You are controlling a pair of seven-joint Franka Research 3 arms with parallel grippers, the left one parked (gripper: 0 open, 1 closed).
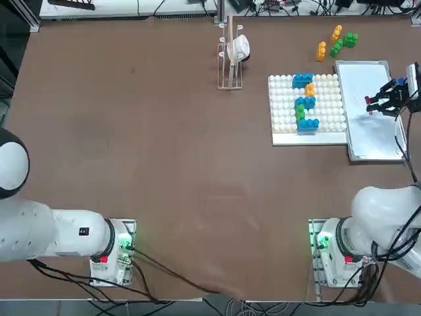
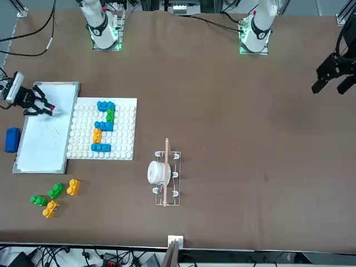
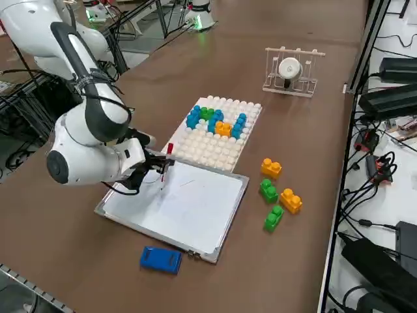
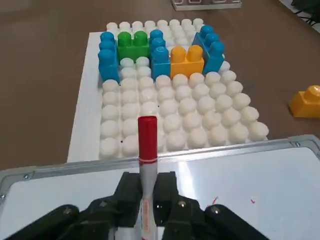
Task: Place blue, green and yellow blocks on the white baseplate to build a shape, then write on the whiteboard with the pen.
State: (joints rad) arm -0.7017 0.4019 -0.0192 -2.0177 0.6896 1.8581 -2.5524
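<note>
pen (image 4: 148,175) upright in the right gripper (image 4: 148,192), its fingers closed on the pale barrel with the red end up, above the whiteboard (image 3: 179,202). i cannot tell whether the tip touches the surface. a few small red marks (image 4: 215,200) show on the board.

the whiteboard lies flat on the table (image 1: 164,164), its left edge along the right edge of the white baseplate (image 1: 283,112). on the baseplate stands the shape, a 2-like figure running from the far edge toward the near edge: blue block (image 1: 302,80), orange block (image 1: 310,89), blue block (image 1: 305,103), green block (image 1: 300,112), blue block (image 1: 308,125).

four loose blocks lie on the table near the whiteboard's far edge: two orange ones (image 3: 271,168) and two green ones (image 3: 268,191). a blue eraser (image 3: 160,259) sits just beside the whiteboard's right edge. a wire rack (image 1: 230,82) with a white roll (image 1: 239,49) stands left of the baseplate, near the table's far edge.
</note>
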